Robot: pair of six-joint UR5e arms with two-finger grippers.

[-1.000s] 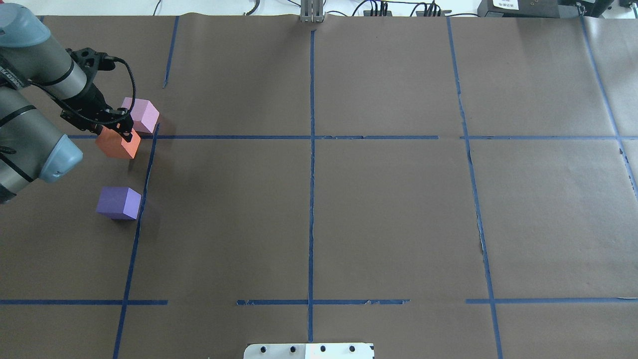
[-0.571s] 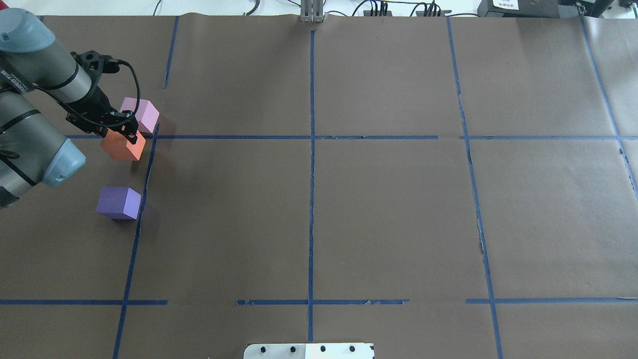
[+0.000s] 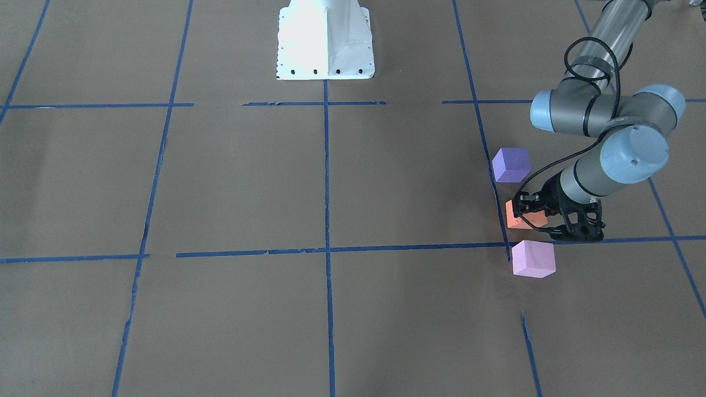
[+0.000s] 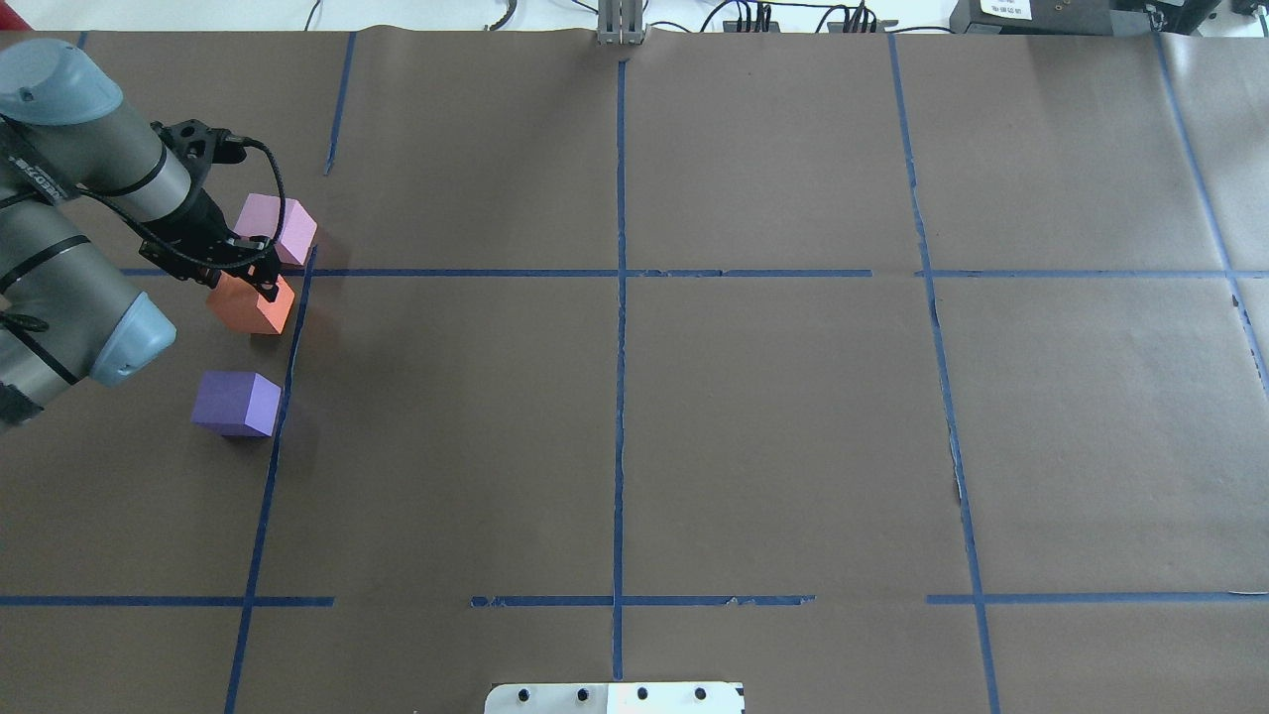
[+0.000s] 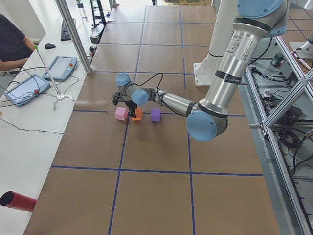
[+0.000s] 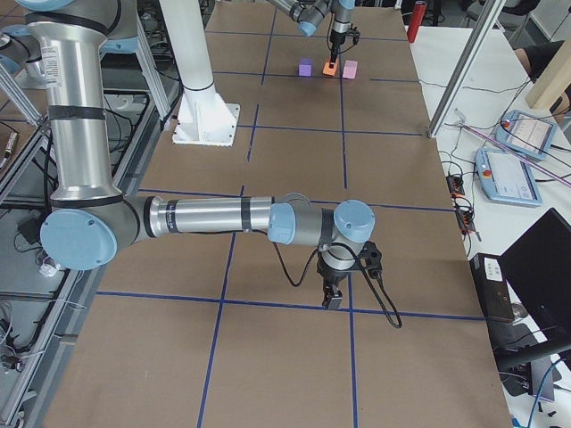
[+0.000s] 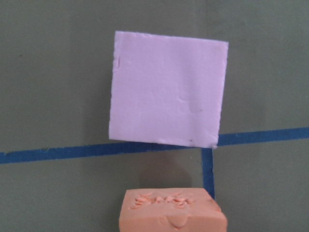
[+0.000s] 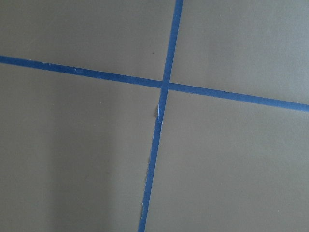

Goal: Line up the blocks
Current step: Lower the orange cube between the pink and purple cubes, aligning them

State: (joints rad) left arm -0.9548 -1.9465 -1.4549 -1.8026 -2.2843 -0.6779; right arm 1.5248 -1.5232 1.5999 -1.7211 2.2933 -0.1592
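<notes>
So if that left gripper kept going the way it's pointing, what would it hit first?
The left gripper points straight down, gripping the orange block. Just the brown paper table cover lies below; the block may already touch it, hard to tell.

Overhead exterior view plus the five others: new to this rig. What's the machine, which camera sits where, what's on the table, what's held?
It is a robot with two arms at a table covered in brown paper, marked into a grid with blue tape. Each arm ends in a two-finger gripper. One camera looks down from behind the robot, one faces it from across the table, one sits at each table end, and one rides on each wrist. Three foam cubes form a rough row: pink block, orange block, purple block. The left gripper is shut on the orange block, between the other two. The right gripper hangs over a tape crossing far from the blocks; whether it is open cannot be told.
</notes>
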